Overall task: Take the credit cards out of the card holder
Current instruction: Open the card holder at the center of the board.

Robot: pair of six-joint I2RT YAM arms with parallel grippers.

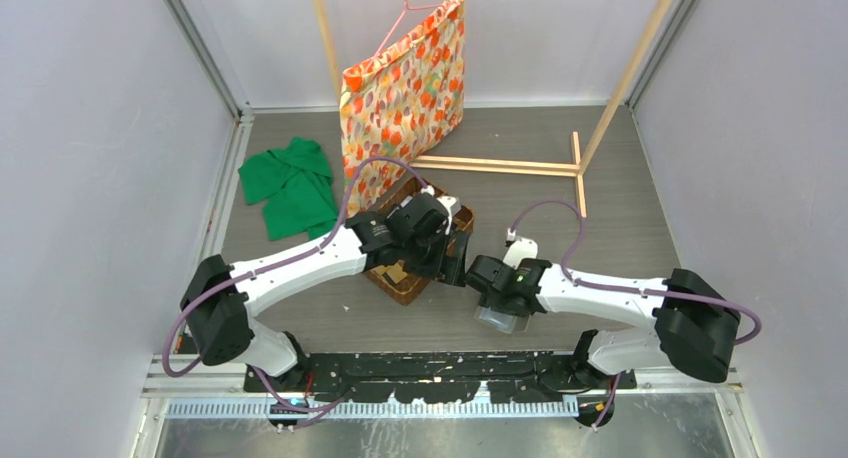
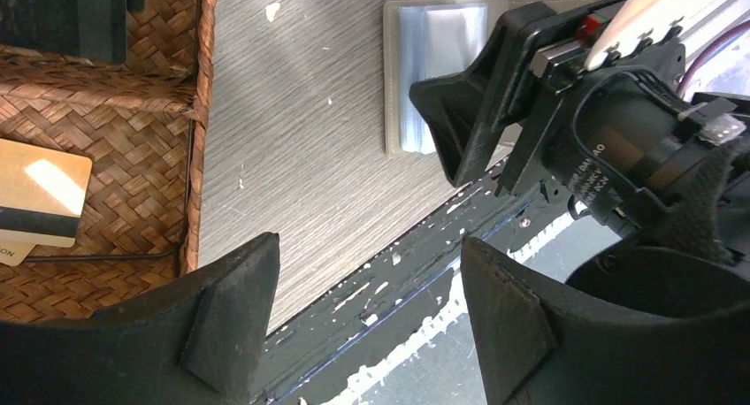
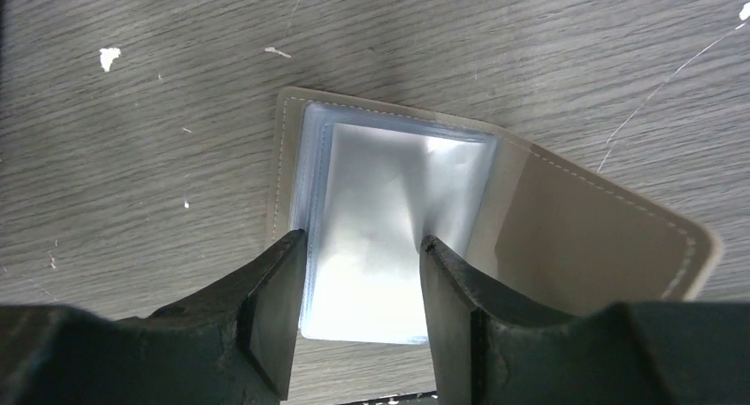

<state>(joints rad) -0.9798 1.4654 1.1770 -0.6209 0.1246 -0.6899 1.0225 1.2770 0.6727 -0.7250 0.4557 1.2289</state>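
The card holder [image 3: 584, 246] lies open on the table, grey, with a stack of shiny clear sleeves [image 3: 389, 184] on its left panel. Whether cards sit in the sleeves I cannot tell. My right gripper [image 3: 363, 246] is open, its fingertips [image 3: 283, 281] straddling the sleeve stack and low over it. In the top view it [image 1: 497, 303] covers most of the holder [image 1: 497, 321]. My left gripper [image 2: 367, 317] is open and empty, above the table's near edge beside the basket. Two pale credit cards [image 2: 40, 193] lie in the wicker basket [image 2: 133, 95]. The holder also shows in the left wrist view [image 2: 424, 69].
The brown wicker divided basket [image 1: 432, 193] stands left of the holder, partly under my left arm. An orange patterned bag [image 1: 405, 93] hangs on a wooden rack [image 1: 500, 165] at the back. A green cloth [image 1: 290, 183] lies at the back left. The black base rail [image 2: 398, 272] runs along the near edge.
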